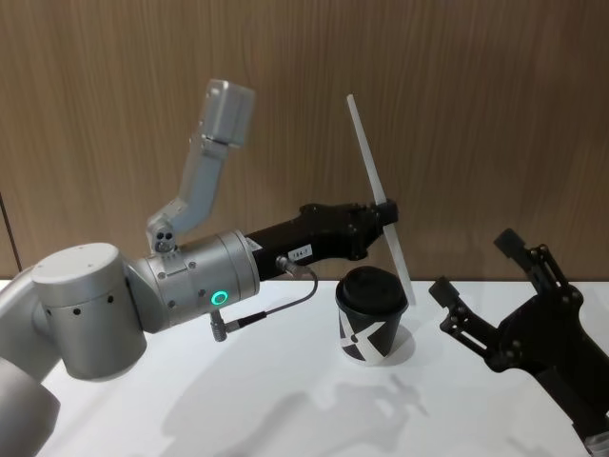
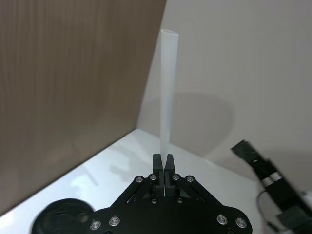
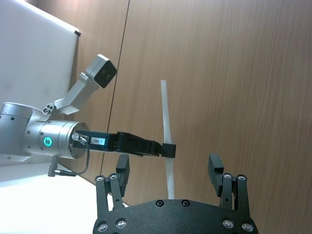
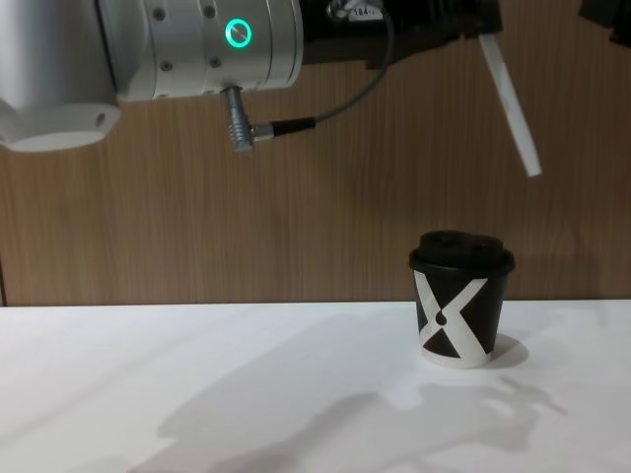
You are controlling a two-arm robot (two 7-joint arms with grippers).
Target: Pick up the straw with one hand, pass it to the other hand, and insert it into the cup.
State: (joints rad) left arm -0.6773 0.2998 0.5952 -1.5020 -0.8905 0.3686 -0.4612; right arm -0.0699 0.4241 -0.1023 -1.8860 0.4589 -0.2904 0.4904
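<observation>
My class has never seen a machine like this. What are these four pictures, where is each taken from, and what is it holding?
This is a robot with two arms, each ending in a gripper. One picture comes from a camera on its head, one from its chest, and one from each wrist. On the white table stands a black paper cup with a lid. The left gripper is shut on a white straw, held tilted in the air above the cup. The right gripper hangs open to the right, facing the straw and holding nothing.

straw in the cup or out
Out. The left gripper holds the straw tilted in the air, its lower end higher than the cup.
</observation>
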